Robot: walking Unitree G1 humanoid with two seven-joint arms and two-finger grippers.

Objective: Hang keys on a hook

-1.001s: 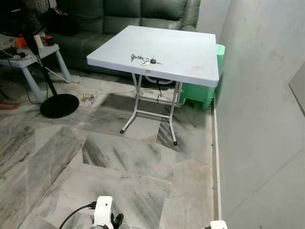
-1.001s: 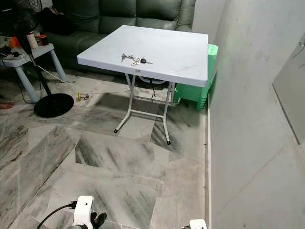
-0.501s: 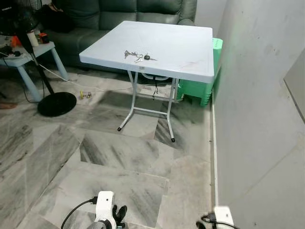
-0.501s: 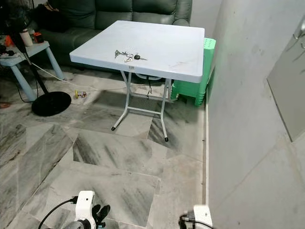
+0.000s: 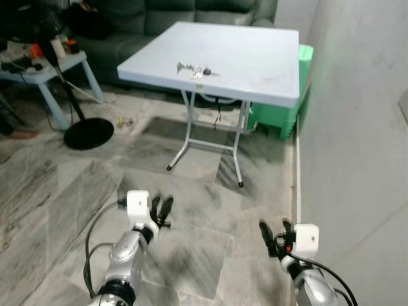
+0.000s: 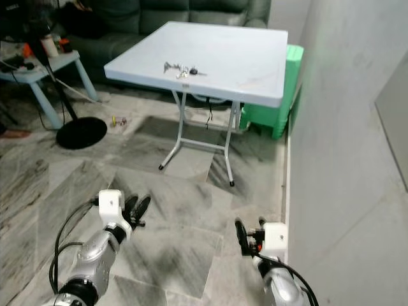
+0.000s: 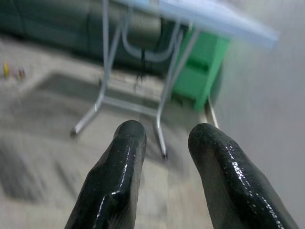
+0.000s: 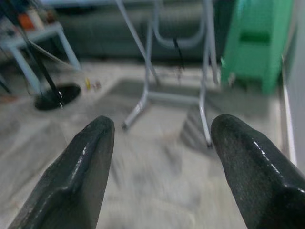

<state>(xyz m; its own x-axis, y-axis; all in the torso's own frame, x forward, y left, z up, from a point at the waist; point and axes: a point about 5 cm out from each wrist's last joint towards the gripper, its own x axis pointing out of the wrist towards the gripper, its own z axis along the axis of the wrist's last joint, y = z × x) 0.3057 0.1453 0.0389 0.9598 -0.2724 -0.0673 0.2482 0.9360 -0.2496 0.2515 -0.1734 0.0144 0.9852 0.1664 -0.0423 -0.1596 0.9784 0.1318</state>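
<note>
A bunch of keys (image 5: 196,70) with a black fob lies near the front edge of a white folding table (image 5: 255,60), some way ahead of me. Both arms are raised in front of me, at about table-top height and well short of the table. My left gripper (image 5: 160,207) is open with a narrow gap and holds nothing; in its wrist view its fingers (image 7: 119,176) point toward the table legs. My right gripper (image 5: 274,233) is open wide and empty, its fingers (image 8: 81,176) also facing the table's underside.
Green plastic stools (image 5: 280,108) stand between the table and the right wall (image 5: 357,127). A dark green sofa (image 5: 185,13) is behind the table. A fan's black base (image 5: 89,132) and a small blue side table (image 5: 44,64) stand at the left, with a cable across the floor.
Both arms have risen from the bottom edge, so the grippers now stand in full view. The camera has shifted a little; the keys still lie on the table.
</note>
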